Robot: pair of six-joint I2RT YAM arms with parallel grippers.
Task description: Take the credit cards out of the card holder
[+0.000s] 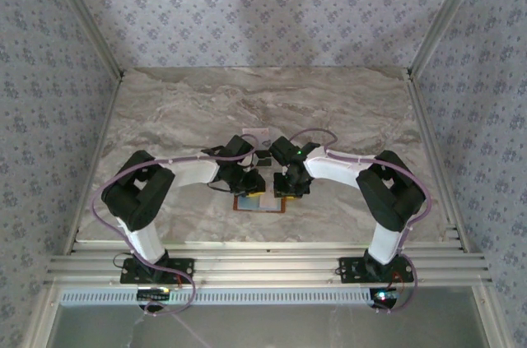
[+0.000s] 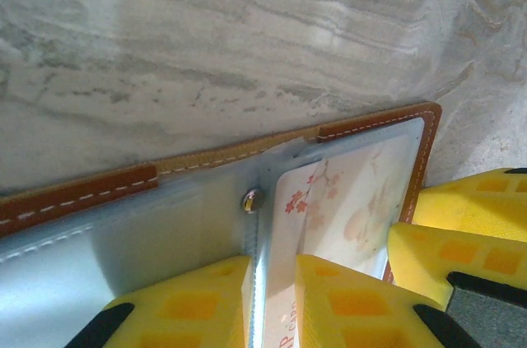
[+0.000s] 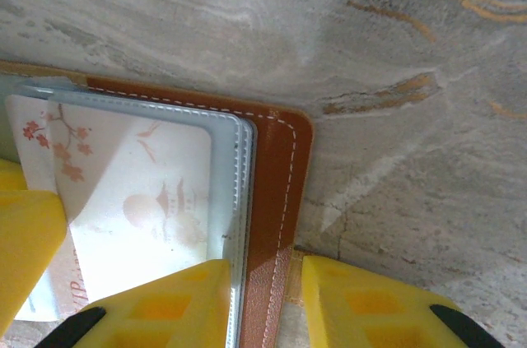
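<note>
Top credit card point(image 3: 136, 200) reads "VIP", blossom print. Veined marble desk point(image 3: 395, 35), floral wallpaper point(image 1: 263, 2). Left gripper point(image 2: 268, 270) and right gripper point(image 3: 265, 270) straddle card holder point(image 3: 276, 167); can't tell whether either grips.

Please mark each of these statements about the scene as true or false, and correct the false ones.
1. The card holder lies open on the marbled table. True.
2. A card printed with pink blossoms lies in the card holder. True.
3. The leather rim of the card holder is green. False: it is orange-brown with pale stitching.
4. The left gripper has red fingers. False: the left gripper has yellow fingers.
5. In the right wrist view, the right gripper has one finger on each side of the card holder's brown edge. True.
</note>
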